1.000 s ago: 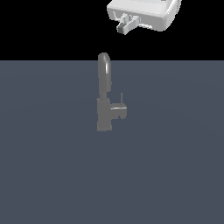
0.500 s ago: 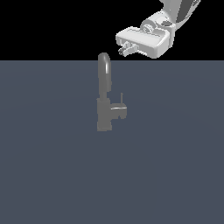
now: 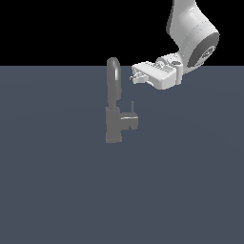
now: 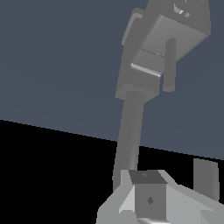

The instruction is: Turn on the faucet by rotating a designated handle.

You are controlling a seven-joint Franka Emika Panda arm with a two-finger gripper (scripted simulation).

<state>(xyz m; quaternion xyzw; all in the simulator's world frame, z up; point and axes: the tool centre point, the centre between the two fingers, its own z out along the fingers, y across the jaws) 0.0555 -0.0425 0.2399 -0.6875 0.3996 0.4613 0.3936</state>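
The grey faucet (image 3: 113, 126) stands upright on the dark floor, its arched spout (image 3: 113, 71) rising from a blocky body. The handle (image 3: 129, 121) is a short stub on the body's side toward the exterior view's right, carrying a thin upright pin (image 3: 132, 106). My gripper (image 3: 135, 75) hovers level with the spout's top, just to its right and well above the handle, touching nothing. In the wrist view the faucet (image 4: 130, 131) runs up to the body, the handle pin (image 4: 169, 65) shows beside it, and my gripper (image 4: 175, 170) has its two fingers shut together with nothing between them.
The white arm (image 3: 190, 38) comes in from the upper part of the exterior view's right. The flat grey-blue floor (image 3: 62, 190) stretches around the faucet, with a black background behind it.
The gripper has come down from the top of the exterior view, closer to the spout's top. More of the arm is in view. The faucet and handle have not moved.
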